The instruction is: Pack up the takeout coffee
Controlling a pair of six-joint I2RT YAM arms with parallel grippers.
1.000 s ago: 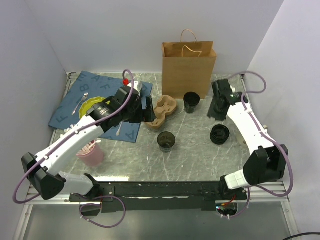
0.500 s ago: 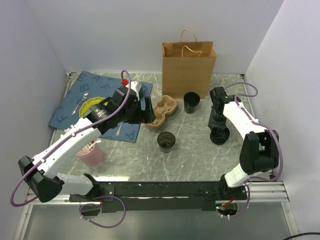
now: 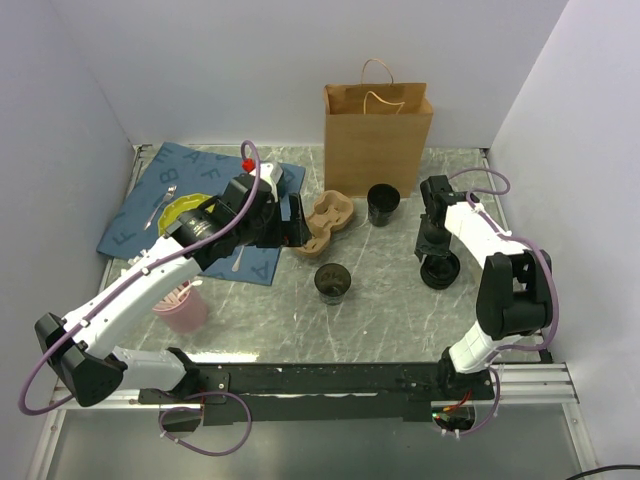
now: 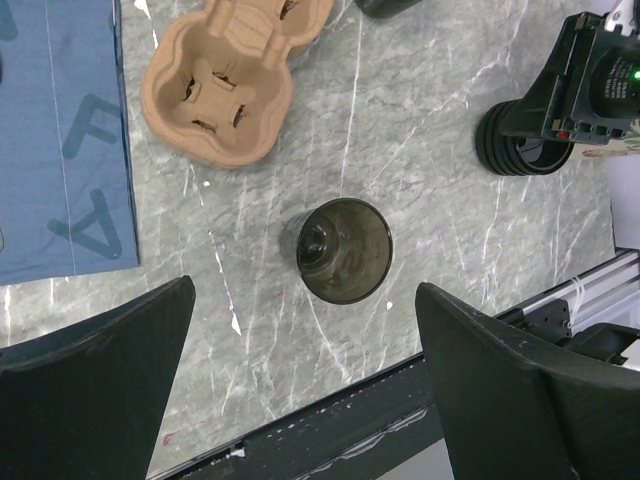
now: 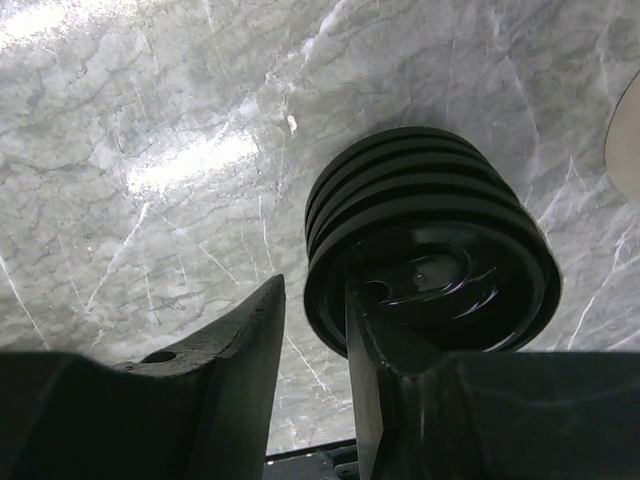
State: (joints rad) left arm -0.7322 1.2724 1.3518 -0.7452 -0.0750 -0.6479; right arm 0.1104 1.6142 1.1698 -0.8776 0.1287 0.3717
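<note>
Since the takeout coffee [image 3: 383,204] looks unlidded, lidding seems the step in hand. Near the worktop's [image 3: 380,310] right edge, the right gripper [image 5: 315,320] has its fingers narrowly parted across the lid stack's [image 5: 430,270] rim. Whether they pinch it, I cannot tell. Next, lift 1 lid cleanly. Farther left, the left gripper's [image 4: 305,288] fingers gape, empty. The coffee stands before the paper bag [image 3: 377,140] at the far edge.

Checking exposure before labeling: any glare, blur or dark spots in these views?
Right wrist: bright glare on the grey marble tabletop upper left, highlights on the stack of glossy black plastic lids; the right gripper's fingers are dark and soft. Left wrist: tabletop sharp, the left gripper's fingers near-black with little detail. Top external: even light, soft shadows, no strong glare.
</note>
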